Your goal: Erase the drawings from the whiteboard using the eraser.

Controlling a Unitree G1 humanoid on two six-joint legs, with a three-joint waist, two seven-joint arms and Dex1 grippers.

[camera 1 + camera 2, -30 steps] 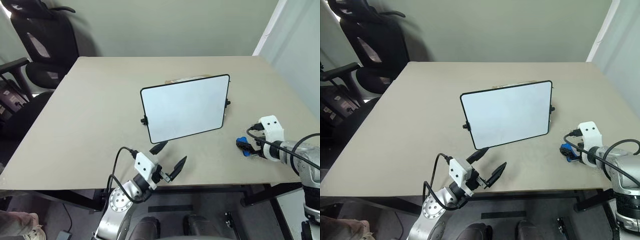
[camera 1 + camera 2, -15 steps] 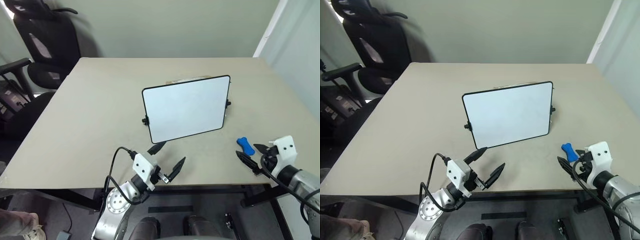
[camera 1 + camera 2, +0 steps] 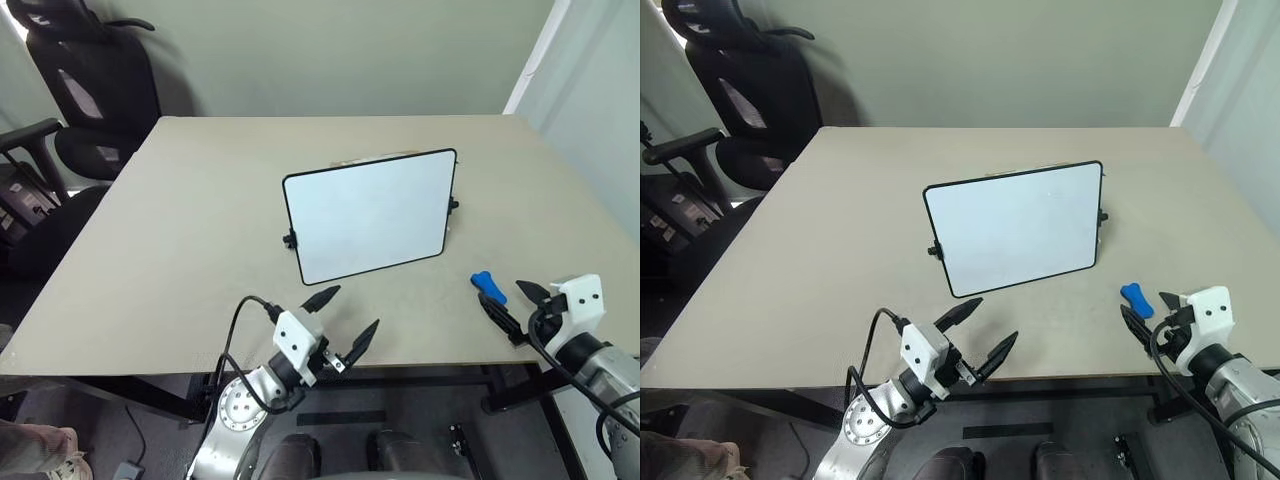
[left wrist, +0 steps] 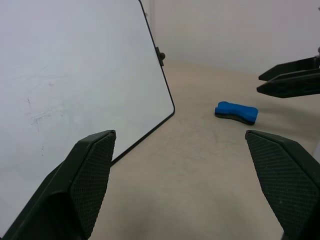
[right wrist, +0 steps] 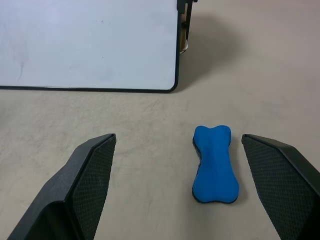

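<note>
Left eye view: we see the whiteboard (image 3: 368,214) propped upright at the centre of the table (image 3: 180,230), the eraser (image 3: 488,285) lying at lower right, just above-left of the right gripper (image 3: 516,309), whose fingers are spread and hold nothing. The left gripper (image 3: 341,318), also spread and empty, sits at lower centre below the board.

Left wrist view: the board fills the upper left; the eraser lies right of centre.

Right wrist view: the eraser lies flat between the parted fingers (image 5: 90,175), nearer the right one, touching neither.
</note>
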